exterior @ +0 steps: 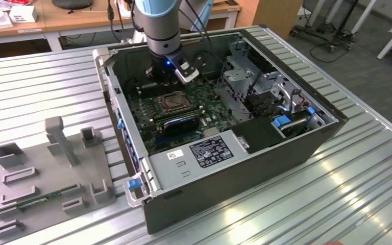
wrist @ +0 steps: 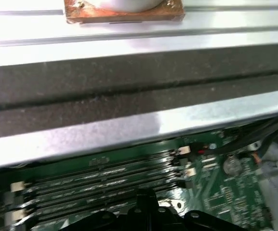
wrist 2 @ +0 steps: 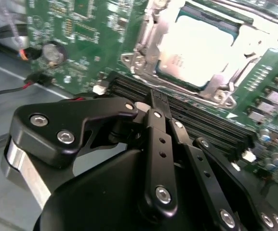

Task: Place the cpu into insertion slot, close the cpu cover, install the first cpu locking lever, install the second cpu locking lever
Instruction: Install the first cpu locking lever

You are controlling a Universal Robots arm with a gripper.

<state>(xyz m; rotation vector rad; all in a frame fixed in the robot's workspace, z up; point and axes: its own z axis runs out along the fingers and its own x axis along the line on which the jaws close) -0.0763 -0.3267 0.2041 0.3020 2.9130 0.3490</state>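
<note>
metal table (exterior: 332, 204), cpu (wrist 2: 196, 53) seated, cover (wrist 2: 147, 36) seemingly down

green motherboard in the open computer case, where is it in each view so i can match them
Exterior view: the green motherboard lies flat inside the open dark computer case, beneath the black gripper.
Second wrist view: it spreads beyond the gripper.
First wrist view: it lies between the gripper and the case wall.
Shared landmark: the gripper.

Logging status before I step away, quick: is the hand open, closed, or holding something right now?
Hand: closed, holding nothing, by the memory slots.
</note>
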